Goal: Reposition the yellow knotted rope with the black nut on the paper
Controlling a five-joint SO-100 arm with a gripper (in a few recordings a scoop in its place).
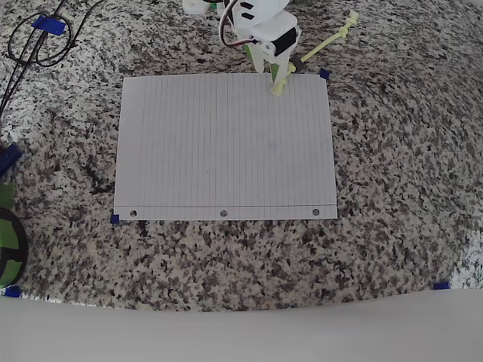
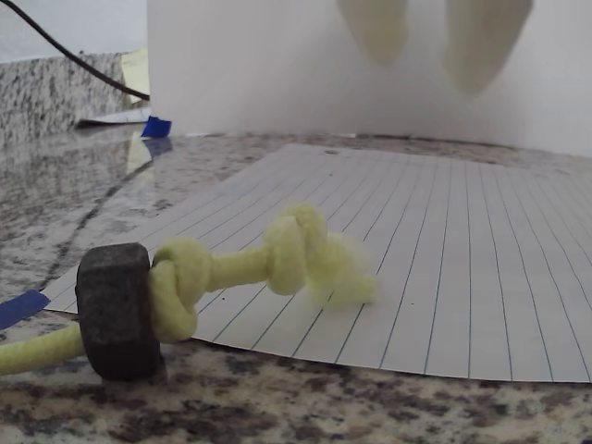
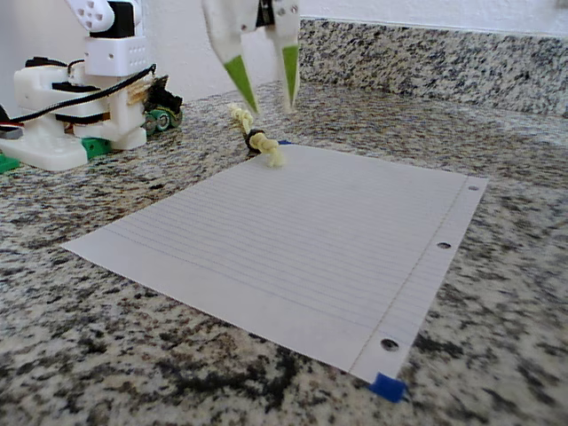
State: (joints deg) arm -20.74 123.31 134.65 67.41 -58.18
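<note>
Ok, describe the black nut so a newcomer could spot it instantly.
Find the white lined paper sheet on the speckled granite counter. At its corner under the open green-tipped gripper lies a pale yellow knotted rope; the dark hexagonal metal nut is threaded on it.
</note>
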